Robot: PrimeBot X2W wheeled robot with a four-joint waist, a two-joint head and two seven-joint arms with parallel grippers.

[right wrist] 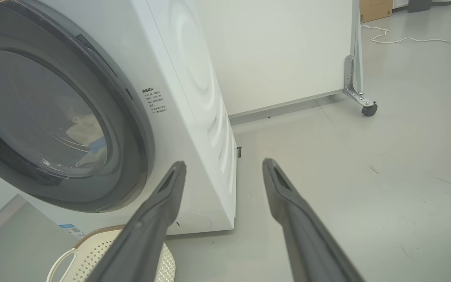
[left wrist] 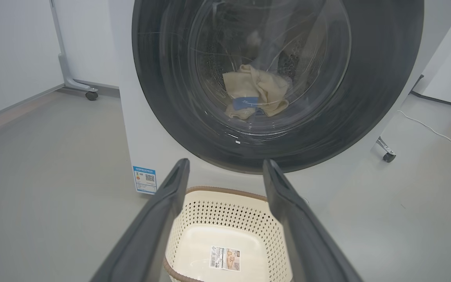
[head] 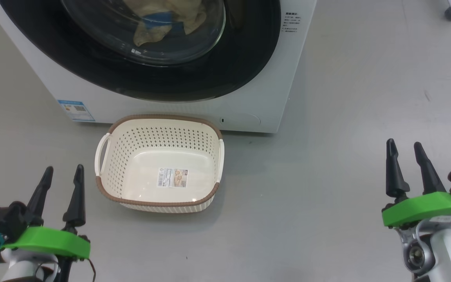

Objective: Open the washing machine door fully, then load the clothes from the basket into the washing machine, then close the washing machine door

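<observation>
While both jaws gape empty, basket [head: 163,135] mouth-up, long axis parallel to shut washer door [head: 249,58].

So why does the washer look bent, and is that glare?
Head view: sharp, even light, glints on the door, faint shadow by the basket. Left wrist view: door rim smeared, reflections over the clothes. Right wrist view: wide lens bows the washer.
</observation>
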